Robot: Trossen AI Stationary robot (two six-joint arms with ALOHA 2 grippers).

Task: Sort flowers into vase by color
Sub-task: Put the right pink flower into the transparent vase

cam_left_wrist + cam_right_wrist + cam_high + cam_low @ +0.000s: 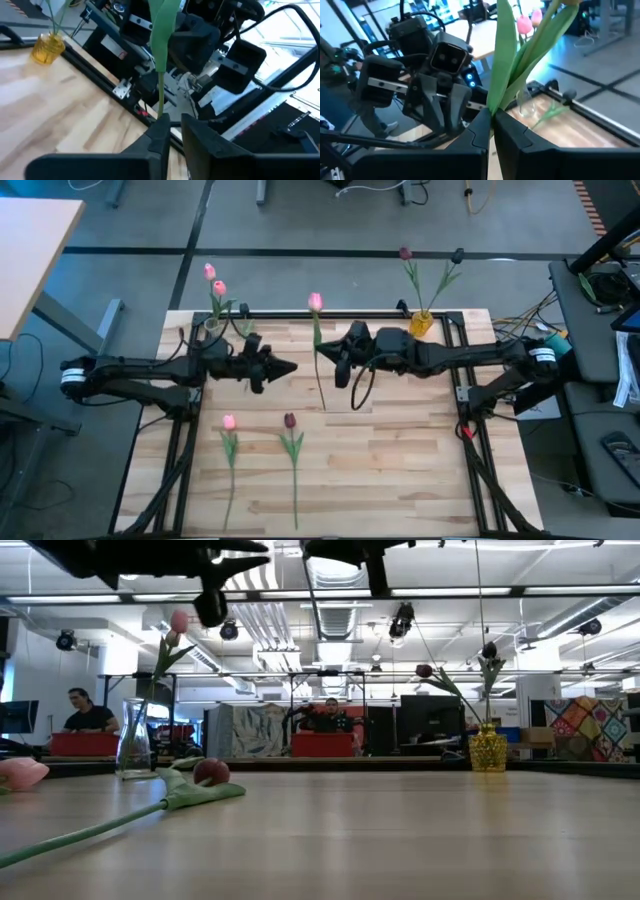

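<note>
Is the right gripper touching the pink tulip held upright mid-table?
Touching. In the right wrist view the right gripper is shut on the pink tulip, its stem and leaves rising straight out from between the fingers.

You have seven flowers in view: four pink, three maroon. Two pink tulips (214, 280) stand in the one clear vase (211, 327); one pink tulip (315, 302) is up between the arms; one pink tulip (229, 422) lies on the desk (400, 460). Two maroon tulips (405, 254) stand in the one yellow vase (421, 323); one maroon tulip (289, 421) lies on the desk. That makes two vases, two arms, and two people seated beyond the desk (330, 718)
</note>
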